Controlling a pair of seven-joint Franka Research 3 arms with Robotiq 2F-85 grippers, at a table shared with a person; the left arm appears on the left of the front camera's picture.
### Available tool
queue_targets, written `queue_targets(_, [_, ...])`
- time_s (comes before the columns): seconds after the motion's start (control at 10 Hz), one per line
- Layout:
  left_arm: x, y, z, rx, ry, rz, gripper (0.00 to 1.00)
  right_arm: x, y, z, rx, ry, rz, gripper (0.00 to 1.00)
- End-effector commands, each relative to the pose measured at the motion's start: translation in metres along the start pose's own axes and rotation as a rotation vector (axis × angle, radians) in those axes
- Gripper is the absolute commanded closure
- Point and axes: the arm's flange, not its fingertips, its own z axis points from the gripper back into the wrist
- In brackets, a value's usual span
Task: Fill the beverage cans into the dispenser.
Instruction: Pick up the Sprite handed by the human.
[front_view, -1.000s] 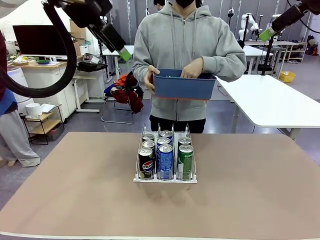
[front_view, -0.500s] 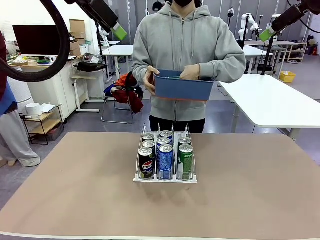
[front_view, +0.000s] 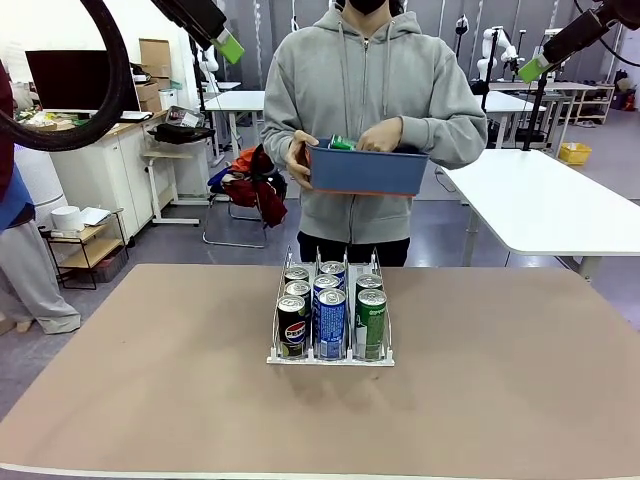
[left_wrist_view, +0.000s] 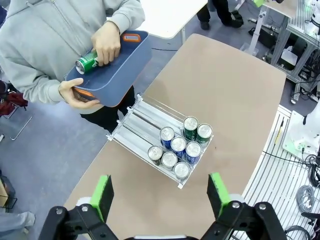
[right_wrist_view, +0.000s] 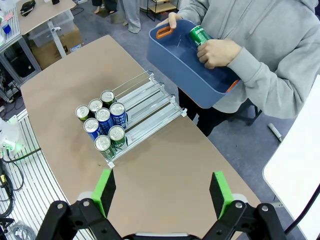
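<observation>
A clear-and-white dispenser (front_view: 330, 345) sits mid-table (front_view: 500, 400), holding eight beverage cans (front_view: 329, 310) crowded at its near end: black Pepsi in the left lane, blue Pepsi in the middle, green cans on the right. At the far side, a person in a grey hoodie holds a blue bin (front_view: 366, 170) and lifts a green can (left_wrist_view: 88, 62) from it. The left hand (left_wrist_view: 160, 192) and right hand (right_wrist_view: 161, 192) hover high above, both open and empty.

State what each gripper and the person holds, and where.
Both grippers hold nothing. The person holds the blue bin by its end and a green can around its body.
</observation>
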Motion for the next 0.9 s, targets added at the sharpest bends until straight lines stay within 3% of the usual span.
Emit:
queue_targets(0.0, [-0.0019, -0.0009, -0.0012, -0.015, -0.004, -0.001, 0.0, -0.0004, 0.0009, -0.0002, 0.003, 0.002, 0.001, 0.0])
queue_targets(0.8, [-0.0019, -0.0009, -0.0012, -0.015, -0.004, -0.001, 0.0, -0.0004, 0.0009, -0.0002, 0.003, 0.002, 0.001, 0.0])
